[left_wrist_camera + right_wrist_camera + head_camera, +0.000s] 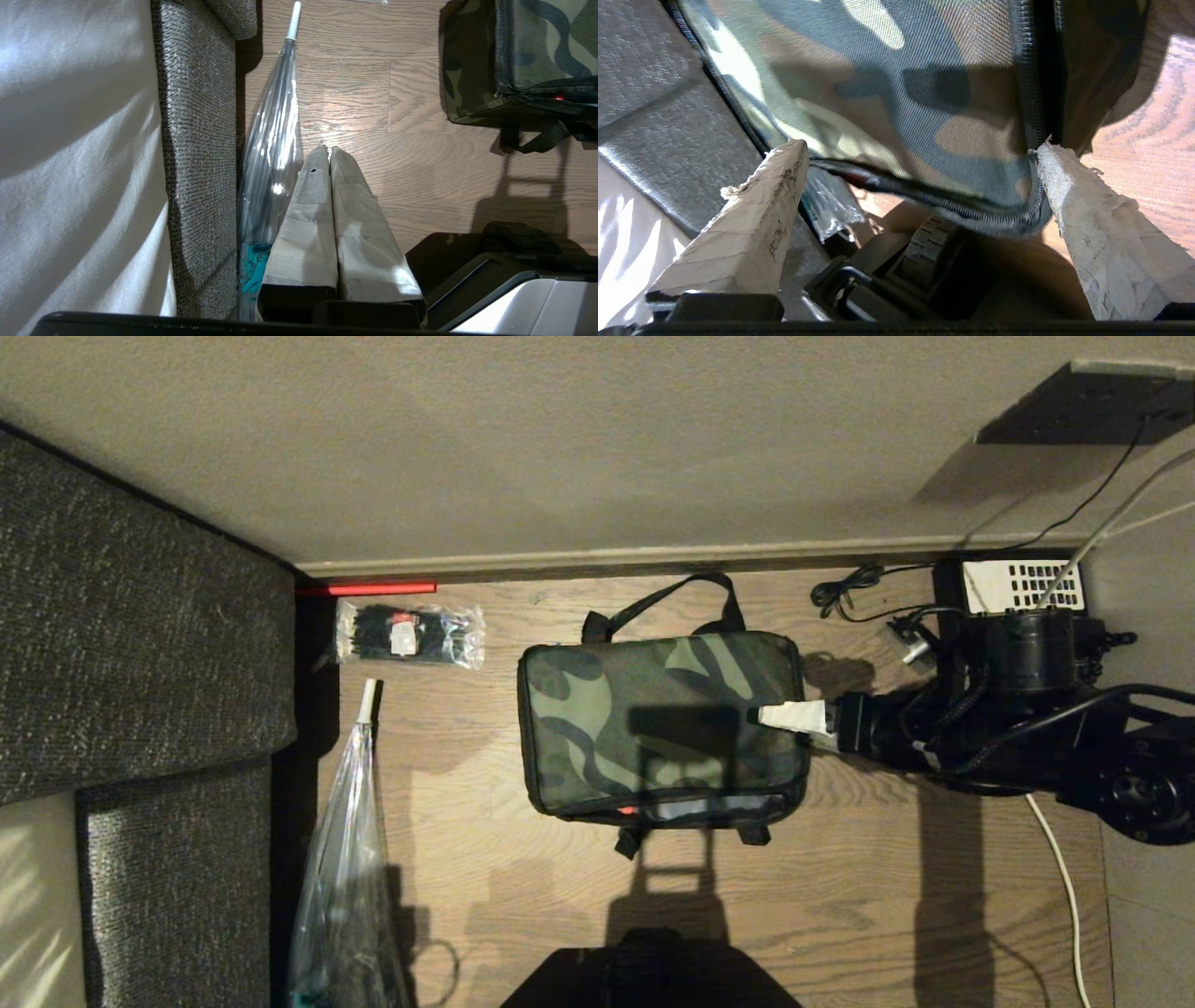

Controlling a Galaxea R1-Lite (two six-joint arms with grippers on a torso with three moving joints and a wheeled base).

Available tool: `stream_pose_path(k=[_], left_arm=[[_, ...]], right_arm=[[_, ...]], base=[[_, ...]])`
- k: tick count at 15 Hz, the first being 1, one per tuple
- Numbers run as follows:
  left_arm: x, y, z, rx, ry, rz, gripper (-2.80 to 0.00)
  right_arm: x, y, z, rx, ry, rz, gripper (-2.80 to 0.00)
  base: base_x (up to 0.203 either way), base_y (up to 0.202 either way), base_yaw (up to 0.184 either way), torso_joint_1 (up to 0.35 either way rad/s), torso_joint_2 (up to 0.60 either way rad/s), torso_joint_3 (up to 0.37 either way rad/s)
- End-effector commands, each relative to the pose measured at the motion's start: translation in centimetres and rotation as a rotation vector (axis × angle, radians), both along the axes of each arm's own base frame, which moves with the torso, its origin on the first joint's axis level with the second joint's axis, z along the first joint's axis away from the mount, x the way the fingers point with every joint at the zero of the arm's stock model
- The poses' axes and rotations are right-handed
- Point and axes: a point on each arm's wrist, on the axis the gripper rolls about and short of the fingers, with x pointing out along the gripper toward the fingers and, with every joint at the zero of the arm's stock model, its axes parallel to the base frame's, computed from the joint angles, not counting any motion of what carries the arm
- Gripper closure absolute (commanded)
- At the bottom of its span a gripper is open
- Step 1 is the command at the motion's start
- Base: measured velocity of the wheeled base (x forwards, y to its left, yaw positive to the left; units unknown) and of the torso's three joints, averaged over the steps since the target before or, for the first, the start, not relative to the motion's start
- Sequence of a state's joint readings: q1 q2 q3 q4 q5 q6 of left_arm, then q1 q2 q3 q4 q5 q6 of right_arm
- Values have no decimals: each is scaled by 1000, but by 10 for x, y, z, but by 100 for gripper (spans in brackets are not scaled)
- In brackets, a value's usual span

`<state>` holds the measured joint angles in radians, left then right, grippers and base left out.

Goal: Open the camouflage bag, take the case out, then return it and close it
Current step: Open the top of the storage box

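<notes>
Item, camouflage bag [653, 709]: we log it flat on the wooden floor [887, 896], near the wall's baseboard, lid down. One black webbing handle lies toward the baseboard, the other toward the robot.

Lid edge: along the side facing the robot we note a narrow gap with a spot of red at it; we cannot tell how much of the zip is undone.

Item, case: not visible in any view; we judge it to be inside the bag.

Right pincer [770, 716]: released, fingers spread wide. It reaches in low from the bag's right end, tips over the lid near that end. In the right wrist view the bag's zipped corner sits between the spread fingers [756, 210]; nothing is gripped.

Left pincer [327, 154]: clenched on nothing, parked beside the grey sofa [196, 140] and the clear folded umbrella [275, 140].

Other stock: clear packet of black ties [411, 635] by the baseboard, well apart from the bag.

Progress: we judge the task at its opening step. Lid not lifted, case not out.

Remaining: raise lid, take case out, put it back, close bag.
</notes>
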<state>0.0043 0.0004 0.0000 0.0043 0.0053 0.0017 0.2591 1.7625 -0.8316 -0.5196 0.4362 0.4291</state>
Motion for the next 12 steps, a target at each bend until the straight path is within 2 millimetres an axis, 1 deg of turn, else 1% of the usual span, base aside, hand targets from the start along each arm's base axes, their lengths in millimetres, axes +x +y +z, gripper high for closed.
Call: stream_pose_path(k=[1,2,4,7,9,11,12], left_arm=[[0,0,-1,0,3,1,0],[0,0,-1,0,3,1,0],[0,0,-1,0,3,1,0],[0,0,-1,0,3,1,0],[0,0,-1,0,3,1,0],[0,0,-1,0,1,2,0],[0,0,-1,0,3,1,0]], right_arm=[[16,6,-12,-17,22,-13,-280],[21,8,-17,-32,25,-25,-280],[29,11,-19,-52,19,-34,-280],[33,11,-15,-79,-5,-23,-280],[30,11,-13,-86,29,-19,-280],[26,24,-2,-34,34,-3,-280],[24,32,8,14,39,-3,-280]], base=[[0,0,0,0,0,0],[0,0,0,0,0,0],[0,0,0,0,0,0],[0,0,0,0,0,0],[0,0,0,0,0,0],[0,0,0,0,0,0],[0,0,0,0,0,0]])
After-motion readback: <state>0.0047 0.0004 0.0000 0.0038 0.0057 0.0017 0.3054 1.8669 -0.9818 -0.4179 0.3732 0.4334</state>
